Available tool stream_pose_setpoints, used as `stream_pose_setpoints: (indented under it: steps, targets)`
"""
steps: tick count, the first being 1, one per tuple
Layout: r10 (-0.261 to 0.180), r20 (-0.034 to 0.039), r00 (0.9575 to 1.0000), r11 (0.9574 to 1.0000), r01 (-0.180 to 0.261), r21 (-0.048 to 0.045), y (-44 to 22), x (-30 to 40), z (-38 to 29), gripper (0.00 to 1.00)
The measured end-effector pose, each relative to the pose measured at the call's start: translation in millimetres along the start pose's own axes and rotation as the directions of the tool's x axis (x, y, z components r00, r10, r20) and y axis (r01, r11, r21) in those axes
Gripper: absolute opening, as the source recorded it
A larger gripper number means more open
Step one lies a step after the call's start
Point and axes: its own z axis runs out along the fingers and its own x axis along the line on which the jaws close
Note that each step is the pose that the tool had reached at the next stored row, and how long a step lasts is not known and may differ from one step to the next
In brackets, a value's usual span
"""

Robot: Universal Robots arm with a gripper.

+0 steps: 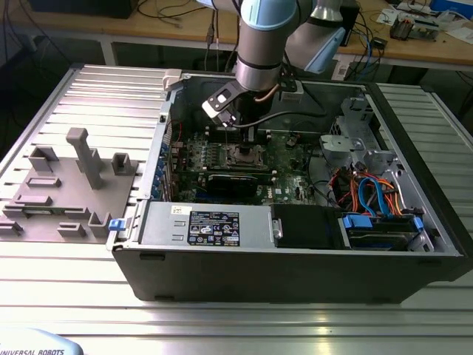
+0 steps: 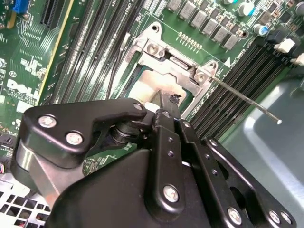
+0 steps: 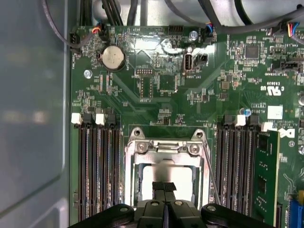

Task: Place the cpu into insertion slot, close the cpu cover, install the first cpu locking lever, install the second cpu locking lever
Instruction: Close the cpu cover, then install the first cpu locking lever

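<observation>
Cpu: small flat square chip with a dull silver-grey metal top (image 3: pixel 159 172). It lies flat, metal face up, in the insertion slot. It is square, so it has no long axis; its edges run parallel to the memory slots.
Insertion slot: small square dark socket recess (image 3: pixel 138 184) on the green motherboard (image 3: pixel 161 90), between two banks of black memory slots (image 3: pixel 97 166).
Cpu cover: thin square silvery metal frame (image 3: pixel 164 147). It lies down over the slot, with the cpu showing through its open centre.
Lever: thin steel wire rod (image 3: pixel 211 175). In the first wrist view its long axis runs beside the cover's edge. The second wrist view shows it jutting from the cover's corner out across the memory slots.
Pincer: black (image 3: pixel 164 186), fingertips pressed together with nothing between them. It sits over the cpu's top in both wrist views; whether it touches cannot be told.
Container: open black computer case (image 1: pixel 295 259) on the ribbed metal table (image 1: pixel 222 325). It holds the motherboard and a long black graphics card (image 1: pixel 236 181).
</observation>
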Motion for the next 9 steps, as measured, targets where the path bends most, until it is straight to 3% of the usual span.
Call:
stream_pose_setpoints:
  steps: [9]
  targets:
    - [0.000, 0.0000, 1.0000, 1.0000, 0.000, 0.0000, 3.6, -0.1, -0.1, 0.11]
